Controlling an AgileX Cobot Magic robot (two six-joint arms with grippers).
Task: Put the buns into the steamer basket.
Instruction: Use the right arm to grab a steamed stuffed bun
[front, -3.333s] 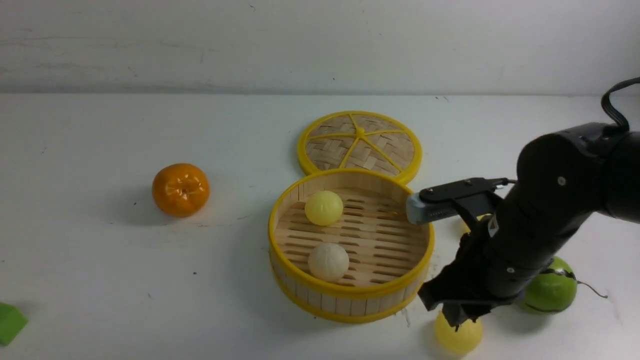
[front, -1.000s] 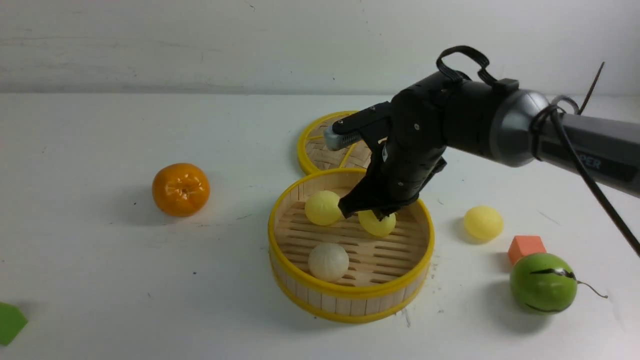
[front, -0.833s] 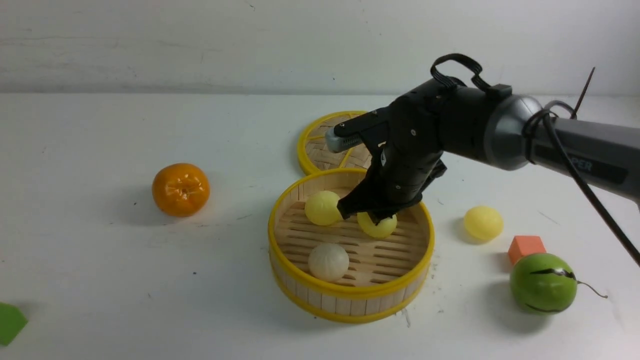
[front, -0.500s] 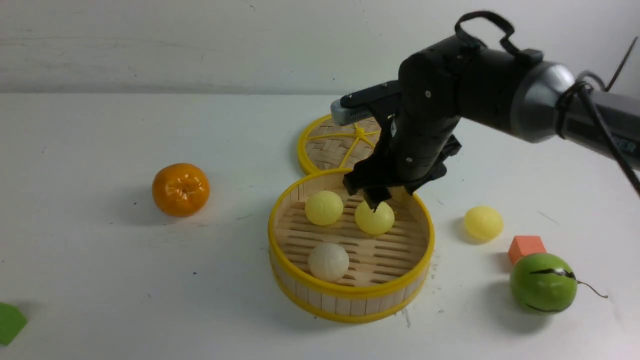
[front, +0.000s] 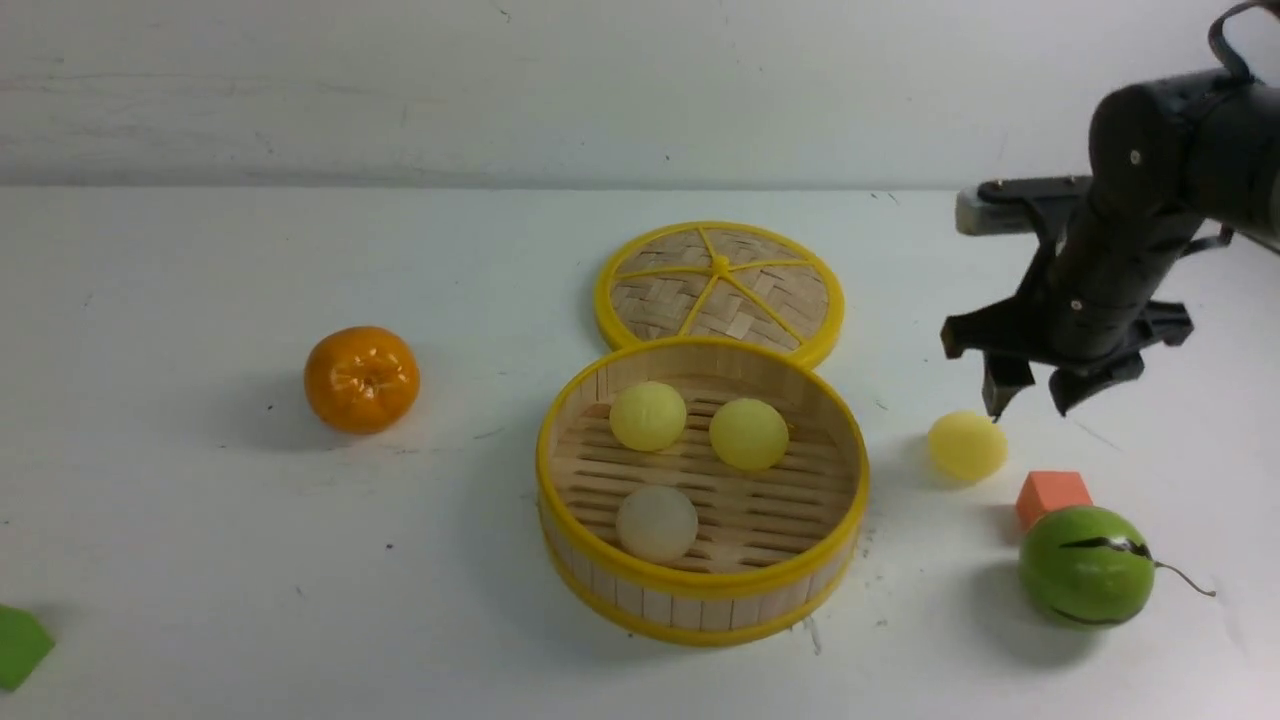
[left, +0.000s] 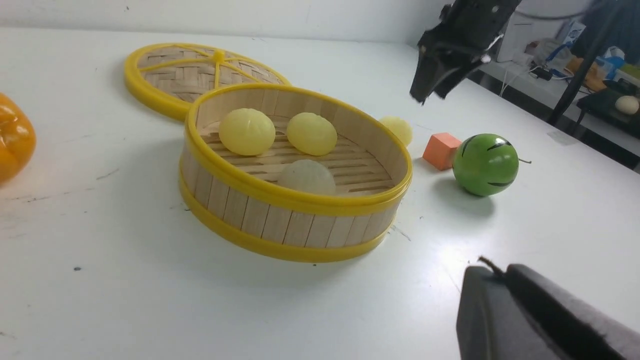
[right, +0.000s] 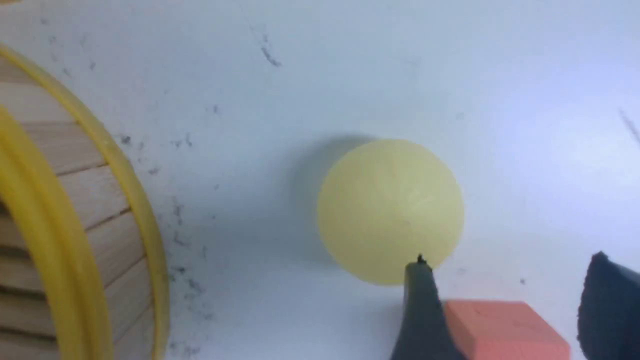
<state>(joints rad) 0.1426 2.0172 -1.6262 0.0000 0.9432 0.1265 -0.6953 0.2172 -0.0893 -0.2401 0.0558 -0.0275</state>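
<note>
The steamer basket (front: 690, 605) stands mid-table and holds three buns: two pale yellow ones (front: 648, 415) (front: 749, 434) side by side at the back and an off-white one (front: 656, 523) in front. Another yellow bun (front: 966, 446) lies on the table to the basket's right. My right gripper (front: 1030, 405) hangs open and empty just above and right of that bun (right: 390, 210); one fingertip (right: 421, 280) overlaps the bun's edge in the right wrist view. My left gripper (left: 497, 270) is shut, empty, high over the table nearer than the basket (left: 295, 220).
A woven lid (front: 720, 285) lies behind the basket. A small orange cube (front: 1052, 495) and a green melon (front: 1086, 566) sit close to the loose bun, on its right. A tangerine (front: 361, 378) sits far left and a green block (front: 20, 645) at the front left corner.
My right gripper let go of a yellow bun inside the basket, opened, rose, and swung right to hover over the loose bun. The left gripper stayed shut.
</note>
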